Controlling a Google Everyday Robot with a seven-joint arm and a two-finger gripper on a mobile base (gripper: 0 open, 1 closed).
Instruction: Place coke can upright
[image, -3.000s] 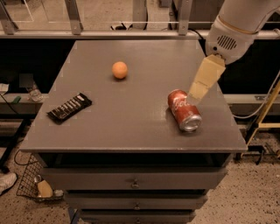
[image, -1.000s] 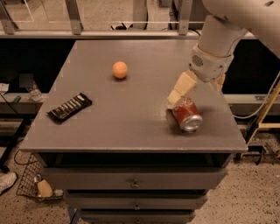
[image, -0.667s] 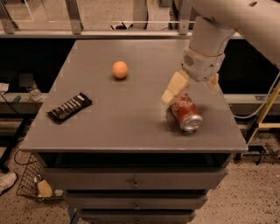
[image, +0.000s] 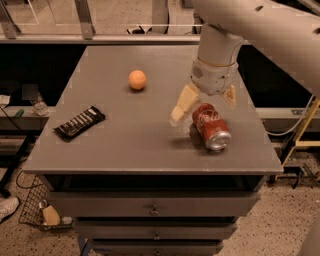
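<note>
White Coca-Cola script shows on the red can (image: 212, 126). The pale marks on the dark wrapper (image: 80, 122) cannot be read. The gripper (image: 204, 109) hangs over the can's far end, fingers (image: 182, 104) spread.

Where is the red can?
In the camera view, the red aluminium soda can lies on its side at the right of the grey table, the robot's open hand straddling its far end.

An orange ball (image: 137, 80) is set on the grey drawer table (image: 125, 145), rear centre-left. A black wrapped snack bar (image: 80, 122) is laid near the left edge. The gripper (image: 204, 111) is held low over the right side, well apart from both.
</note>
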